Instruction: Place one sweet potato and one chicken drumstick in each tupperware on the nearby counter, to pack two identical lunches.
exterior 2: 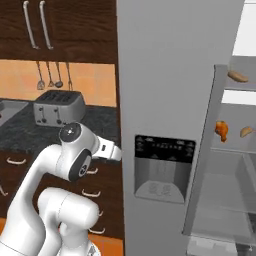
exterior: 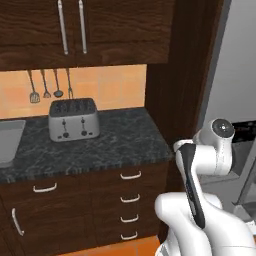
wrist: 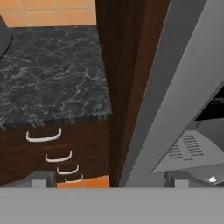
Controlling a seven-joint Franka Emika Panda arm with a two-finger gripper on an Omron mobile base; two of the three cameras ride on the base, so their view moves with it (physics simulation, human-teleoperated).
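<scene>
On the shelves of the open fridge lie an orange-brown chicken drumstick (exterior 2: 221, 130), a tan sweet potato (exterior 2: 245, 131) just right of it, and another sweet potato (exterior 2: 237, 76) one shelf higher. A shallow light-grey tupperware (exterior: 9, 141) sits on the dark marbled counter (exterior: 125, 142) at the left edge, cut off by the frame. My gripper (wrist: 108, 180) is open with nothing between its fingertips (wrist: 41, 178). It looks down at the counter's right end (wrist: 52, 83), the dark wood panel and the grey fridge side, far from the food.
A grey toaster (exterior: 73, 119) stands at the back of the counter under hanging utensils (exterior: 47, 85). Drawers with silver handles (exterior: 131, 175) run below. A tall wood panel (exterior: 172, 75) separates the counter from the fridge (exterior 2: 165, 100), whose door (exterior 2: 200, 150) stands open.
</scene>
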